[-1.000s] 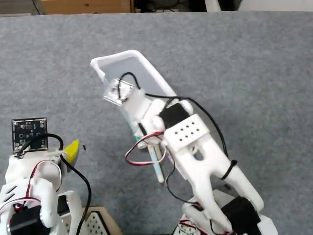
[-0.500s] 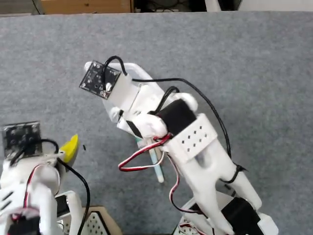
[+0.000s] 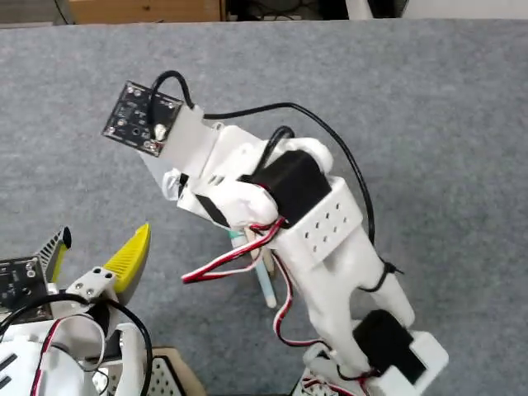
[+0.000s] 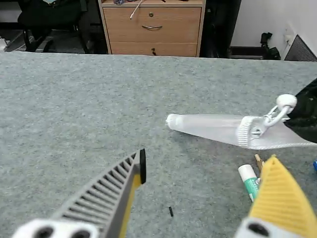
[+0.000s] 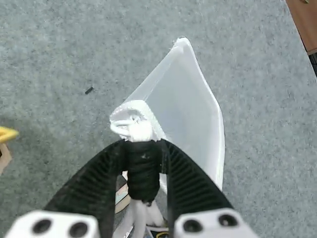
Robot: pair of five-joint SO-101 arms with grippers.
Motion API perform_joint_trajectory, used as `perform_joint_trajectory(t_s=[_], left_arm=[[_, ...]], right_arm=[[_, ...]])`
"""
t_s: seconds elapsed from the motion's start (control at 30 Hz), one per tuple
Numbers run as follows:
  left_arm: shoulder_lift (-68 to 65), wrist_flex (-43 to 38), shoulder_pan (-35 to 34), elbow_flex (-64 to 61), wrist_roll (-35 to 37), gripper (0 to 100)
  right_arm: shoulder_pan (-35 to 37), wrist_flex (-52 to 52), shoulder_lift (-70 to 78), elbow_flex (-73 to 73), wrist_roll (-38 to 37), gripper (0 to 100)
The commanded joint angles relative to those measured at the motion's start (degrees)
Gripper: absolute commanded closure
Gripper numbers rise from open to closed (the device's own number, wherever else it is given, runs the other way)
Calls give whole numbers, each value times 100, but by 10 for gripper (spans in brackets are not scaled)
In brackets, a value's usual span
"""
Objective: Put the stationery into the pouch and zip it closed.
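Well, from above the right arm (image 3: 322, 231) leans across the grey table (image 3: 445, 124), a white stationery stick (image 3: 266, 285) beneath it. Left wrist: left gripper (image 4: 206, 162) gaping, empty, pouch (image 4: 213, 130) lying beyond. Right wrist: right gripper (image 5: 142, 148) clamped tight on the pouch's zipper end.

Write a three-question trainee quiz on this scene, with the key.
1. True or false: the left gripper has its fingers open.
2. Multiple choice: the right gripper is shut on A) the pouch; B) a drawer handle; C) nothing.
3. Fill in: the white-and-green stick lies outside the pouch, on the ____.

Key: 1 true; 2 A; 3 table.
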State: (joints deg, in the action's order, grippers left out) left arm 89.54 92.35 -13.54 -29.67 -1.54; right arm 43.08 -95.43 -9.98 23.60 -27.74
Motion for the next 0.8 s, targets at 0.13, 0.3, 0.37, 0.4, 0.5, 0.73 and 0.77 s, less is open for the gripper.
perform_joint_trajectory(t_s=[0.13,0.3,0.37,0.4,0.5,0.73,0.77], left_arm=[[-44,-527,66,-505,114,629],[-18,-879,48,-1191,114,629],[-18,-923,48,-1218,114,629],[-18,-967,48,-1235,105,629],[-26,-1169,48,-1367,79,629],[-26,-1653,48,-1947,70,629],[-26,-1705,48,-2009,70,629]], right_arm=[[422,-211,92,541,53,987],[448,-220,92,505,53,987],[457,-220,92,505,53,987],[457,-220,92,505,53,987],[457,-220,92,505,53,987],[457,-220,92,505,53,987],[457,-220,92,505,53,987]])
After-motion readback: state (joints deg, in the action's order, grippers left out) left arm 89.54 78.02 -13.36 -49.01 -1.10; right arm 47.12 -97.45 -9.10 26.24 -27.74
